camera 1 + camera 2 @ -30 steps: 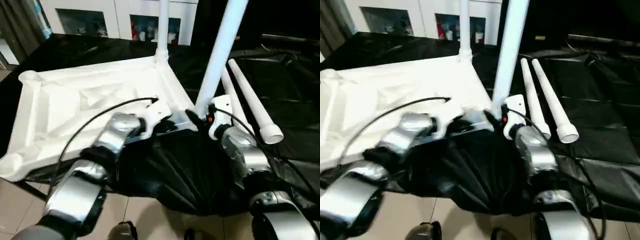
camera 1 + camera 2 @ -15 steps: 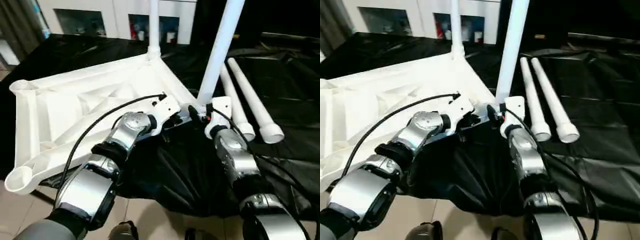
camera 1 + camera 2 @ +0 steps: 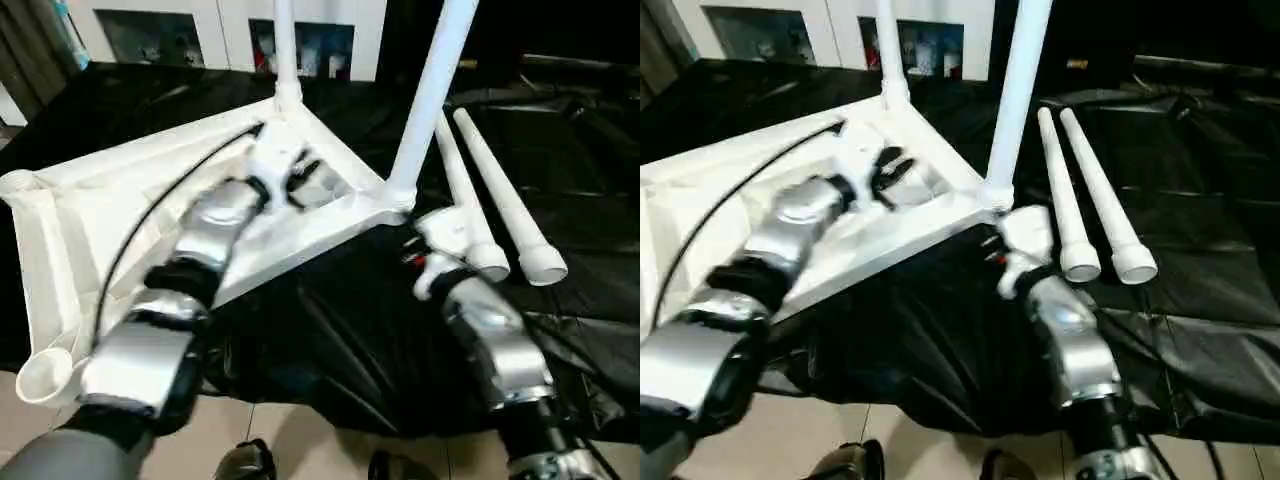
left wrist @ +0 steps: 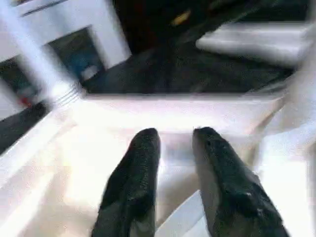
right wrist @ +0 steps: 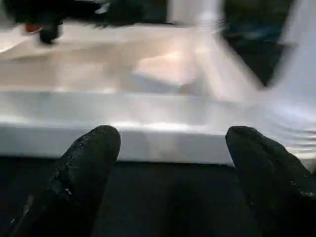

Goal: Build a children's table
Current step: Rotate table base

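The children's table top lies upside down on black cloth, its ribbed underside facing up. Two white legs stand in its corner sockets: one at the far corner, one at the near right corner. Two loose legs lie side by side to the right. My left gripper hovers over the underside near the far leg, its fingers a little apart with nothing between them. My right gripper sits just in front of the near right corner, open wide and facing the top's rim.
The table top's near left corner socket hangs over the work surface's front edge, above tiled floor. A white cabinet with glass doors stands behind. Black cloth drapes over the front edge.
My left gripper has left the top's near edge, moved up over the underside and parted its fingers. My right gripper has stayed close to the near leg's base and opened wider.
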Available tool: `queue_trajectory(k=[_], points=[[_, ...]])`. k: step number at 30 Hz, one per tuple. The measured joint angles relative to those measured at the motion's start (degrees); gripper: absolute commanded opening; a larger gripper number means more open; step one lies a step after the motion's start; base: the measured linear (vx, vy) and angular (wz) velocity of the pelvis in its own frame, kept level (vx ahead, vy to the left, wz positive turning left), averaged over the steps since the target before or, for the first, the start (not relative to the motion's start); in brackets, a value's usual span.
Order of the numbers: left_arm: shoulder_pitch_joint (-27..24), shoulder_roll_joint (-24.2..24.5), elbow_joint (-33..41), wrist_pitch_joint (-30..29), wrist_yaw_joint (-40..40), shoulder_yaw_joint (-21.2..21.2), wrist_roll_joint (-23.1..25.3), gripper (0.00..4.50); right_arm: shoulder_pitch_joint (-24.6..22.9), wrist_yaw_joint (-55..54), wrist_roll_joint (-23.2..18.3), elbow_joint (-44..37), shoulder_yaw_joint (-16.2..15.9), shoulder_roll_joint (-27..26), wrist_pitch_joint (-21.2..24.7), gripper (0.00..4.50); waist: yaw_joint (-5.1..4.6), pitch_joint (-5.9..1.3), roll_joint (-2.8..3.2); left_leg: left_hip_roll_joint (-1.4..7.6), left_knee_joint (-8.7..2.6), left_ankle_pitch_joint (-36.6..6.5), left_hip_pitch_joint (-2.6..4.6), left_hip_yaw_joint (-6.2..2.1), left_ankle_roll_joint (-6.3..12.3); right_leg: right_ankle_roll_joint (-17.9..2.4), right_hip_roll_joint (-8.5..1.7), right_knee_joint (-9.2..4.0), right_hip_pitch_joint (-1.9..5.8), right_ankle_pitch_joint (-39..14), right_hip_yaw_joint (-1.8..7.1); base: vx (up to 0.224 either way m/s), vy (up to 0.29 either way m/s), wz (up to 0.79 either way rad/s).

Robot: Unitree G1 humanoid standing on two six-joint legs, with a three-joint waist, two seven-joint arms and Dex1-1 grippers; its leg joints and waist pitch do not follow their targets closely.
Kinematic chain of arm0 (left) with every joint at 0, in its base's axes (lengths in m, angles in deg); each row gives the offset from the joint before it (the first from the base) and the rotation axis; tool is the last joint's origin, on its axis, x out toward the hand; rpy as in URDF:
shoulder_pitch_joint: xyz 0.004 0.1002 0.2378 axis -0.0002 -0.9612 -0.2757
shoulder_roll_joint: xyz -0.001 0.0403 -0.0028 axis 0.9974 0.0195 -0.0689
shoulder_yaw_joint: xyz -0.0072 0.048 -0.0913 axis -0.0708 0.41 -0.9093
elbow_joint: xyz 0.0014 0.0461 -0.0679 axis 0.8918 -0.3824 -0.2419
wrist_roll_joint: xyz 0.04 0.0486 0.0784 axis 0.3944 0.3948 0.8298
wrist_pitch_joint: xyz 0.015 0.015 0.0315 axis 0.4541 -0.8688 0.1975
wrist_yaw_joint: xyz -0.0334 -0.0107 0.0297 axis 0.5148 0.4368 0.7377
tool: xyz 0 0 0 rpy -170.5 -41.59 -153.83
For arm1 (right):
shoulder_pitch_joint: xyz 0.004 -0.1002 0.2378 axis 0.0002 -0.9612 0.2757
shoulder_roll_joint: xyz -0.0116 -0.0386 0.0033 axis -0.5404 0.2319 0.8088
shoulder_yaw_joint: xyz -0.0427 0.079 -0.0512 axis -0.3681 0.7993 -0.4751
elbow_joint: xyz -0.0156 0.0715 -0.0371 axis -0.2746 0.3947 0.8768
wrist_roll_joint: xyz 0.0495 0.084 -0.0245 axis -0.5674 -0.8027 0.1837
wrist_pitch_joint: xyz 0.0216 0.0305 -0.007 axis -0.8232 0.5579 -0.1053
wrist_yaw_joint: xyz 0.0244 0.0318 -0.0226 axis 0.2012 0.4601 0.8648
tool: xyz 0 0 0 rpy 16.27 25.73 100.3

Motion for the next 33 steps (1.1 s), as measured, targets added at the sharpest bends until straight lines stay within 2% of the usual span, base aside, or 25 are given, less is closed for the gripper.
queue_trajectory(k=[5, 9, 12, 16, 19, 23, 28, 31, 33], points=[[-9.3, 11.02, 9.68, -6.58, -8.03, -4.02, 4.26, 1.91, 0.7, -1.07, 2.36, 1.81, -2.11, -0.34, 4.36, 3.89, -0.06, 0.1, -0.21, 0.02, -0.13, 0.0, -0.04, -0.09, -0.05, 0.15, 0.01, 0.04, -0.1, -0.09, -0.1, 0.0, 0.0, 0.0], [-13.73, 16.37, 14.8, -9.89, -13.01, -7.92, 6.79, 1.91, 2.51, -2.83, 3.38, 4.97, -2.06, -0.93, 6.09, 3.89, 0.59, 0.24, -0.58, 0.0, -0.2, 0.0, -0.13, -0.06, -0.08, 0.28, -0.01, 0.0, -0.11, -0.22, -0.1, 0.0, 0.0, 0.0], [-15.34, 18.55, 17.04, -12.63, -13.65, -8.26, 7.8, 1.91, 4.63, -3.43, 3.53, 6.91, -2.17, -1.29, 6.56, 3.89, 0.91, 0.22, -0.62, -0.05, -0.2, 0.0, -0.14, 0.01, -0.08, 0.3, -0.06, -0.01, -0.06, -0.27, 0.0, 0.0, 0.0, 0.0], [-18.7, 20.23, 19.37, -17.66, -8.32, -6.68, 7.43, 1.91, 6.86, -4.5, 3.94, 10.68, -2.04, -1.84, 6.6, 3.89, 0.65, 0.17, -0.74, -0.06, -0.2, 0.01, -0.1, 0.02, -0.09, 0.3, -0.06, 0.06, -0.08, -0.27, 0.04, 0.0, 0.0, 0.0], [-20.27, 19.73, 19.51, -19.39, -0.95, -3.37, 6.41, 1.91, 9.2, -5.23, 3.95, 14.36, -1.68, -2.75, 6.49, 3.89, 0.56, 0.25, -1.0, -0.04, -0.21, 0.03, -0.1, 0.0, -0.13, 0.27, -0.04, 0.14, -0.11, -0.25, 0.02, 0.0, 0.0, 0.0], [-19.88, 20.65, 19.84, -22.07, 2.77, -1.87, 6.62, 1.91, 11.65, -5.37, 4.0, 17.61, -1.59, -3.39, 5.71, 3.89, 0.35, 0.22, -1.05, -0.04, -0.21, 0.04, 0.0, 0.01, -0.14, 0.25, -0.04, 0.21, -0.08, -0.24, 0.04, 0.0, 0.0, 0.0], [-20.02, 23.67, 23.73, -27.36, 11.27, 1.67, 7.52, 1.91, 14.82, -5.45, 4.45, 23.38, -1.21, -4.09, 3.69, 3.89, 0.2, 0.2, -1.06, -0.06, -0.21, 0.04, 0.13, 0.02, -0.14, 0.23, -0.04, 0.18, -0.02, -0.22, 0.1, 0.0, 0.0, 0.0], [-20.93, 24.2, 26.32, -29.37, 15.8, 2.07, 5.91, 1.91, 16.05, -5.7, 4.52, 25.89, -0.76, -4.06, 3.1, 3.89, 0.24, 0.21, -1.06, -0.05, -0.22, 0.04, 0.11, 0.03, -0.15, 0.23, -0.03, 0.18, -0.03, -0.22, 0.08, 0.0, 0.0, 0.0], [-22.04, 25.41, 29.1, -30.17, 21.69, 3.26, 3.92, 1.91, 16.82, -6.02, 4.63, 27.51, -0.32, -3.86, 2.43, 3.89, 0.28, 0.22, -1.04, -0.06, -0.21, 0.04, 0.11, 0.04, -0.15, 0.22, -0.04, 0.17, -0.03, -0.22, 0.1, 0.0, 0.0, 0.0]])
